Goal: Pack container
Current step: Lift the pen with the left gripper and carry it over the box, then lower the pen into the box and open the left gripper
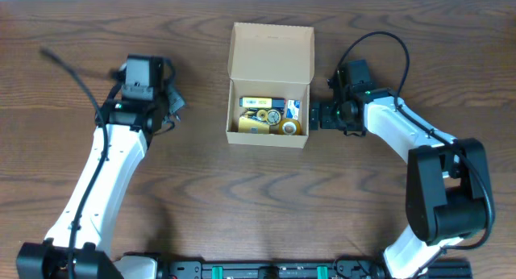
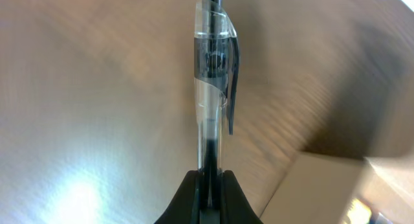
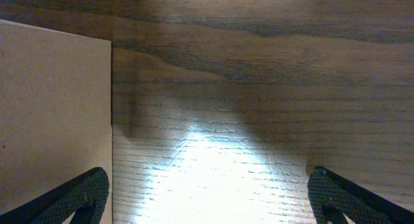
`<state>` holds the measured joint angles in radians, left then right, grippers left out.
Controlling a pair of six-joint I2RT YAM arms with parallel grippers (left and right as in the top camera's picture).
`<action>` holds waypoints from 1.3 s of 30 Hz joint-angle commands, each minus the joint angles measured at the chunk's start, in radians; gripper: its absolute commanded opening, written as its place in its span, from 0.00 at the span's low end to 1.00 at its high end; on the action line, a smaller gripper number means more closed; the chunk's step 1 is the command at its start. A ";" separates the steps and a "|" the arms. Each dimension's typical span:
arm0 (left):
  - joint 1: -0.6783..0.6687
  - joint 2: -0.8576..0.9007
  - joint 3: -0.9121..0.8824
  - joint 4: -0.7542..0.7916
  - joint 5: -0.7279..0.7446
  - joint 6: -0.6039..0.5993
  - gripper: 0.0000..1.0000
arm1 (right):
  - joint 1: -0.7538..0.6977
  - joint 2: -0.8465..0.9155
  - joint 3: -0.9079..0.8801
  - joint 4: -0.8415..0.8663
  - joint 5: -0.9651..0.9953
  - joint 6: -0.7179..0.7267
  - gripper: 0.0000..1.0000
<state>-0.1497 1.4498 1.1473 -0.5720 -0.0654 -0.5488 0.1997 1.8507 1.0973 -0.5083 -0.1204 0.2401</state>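
Note:
The container point(image 1: 270, 49) is a tan cardboard box with its flap lid standing open at the table's back middle, and several small yellow and blue items lie inside. My left gripper point(image 1: 172, 103) is to its left, above the table. In the left wrist view, that left gripper point(image 2: 210, 175) is shut on a clear pen point(image 2: 211, 68) with a dark clip, and the container's edge point(image 2: 323, 191) shows at lower right. My right gripper point(image 1: 316, 115) sits open just outside the box's right wall. In the right wrist view the right gripper point(image 3: 207, 191) holds nothing, with the box wall point(image 3: 52, 120) at its left finger.
Dark wood table point(image 1: 258, 198) all round. A black cable point(image 1: 68, 69) trails from the left arm at the back left. Another cable point(image 1: 379, 41) loops above the right arm.

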 commanded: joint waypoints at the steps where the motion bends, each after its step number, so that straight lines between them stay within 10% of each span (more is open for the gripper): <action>1: -0.056 0.040 0.112 -0.013 -0.001 0.529 0.06 | 0.005 0.001 -0.002 0.000 -0.007 -0.013 0.99; 17: -0.289 0.362 0.461 -0.165 0.302 1.696 0.06 | 0.005 0.001 -0.002 0.000 -0.008 -0.013 0.99; 39: -0.376 0.460 0.439 -0.348 0.397 1.833 0.06 | 0.005 0.001 -0.002 0.000 -0.008 -0.013 0.99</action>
<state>-0.5159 1.8725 1.5837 -0.9131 0.3111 1.2613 0.1997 1.8507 1.0973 -0.5083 -0.1204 0.2401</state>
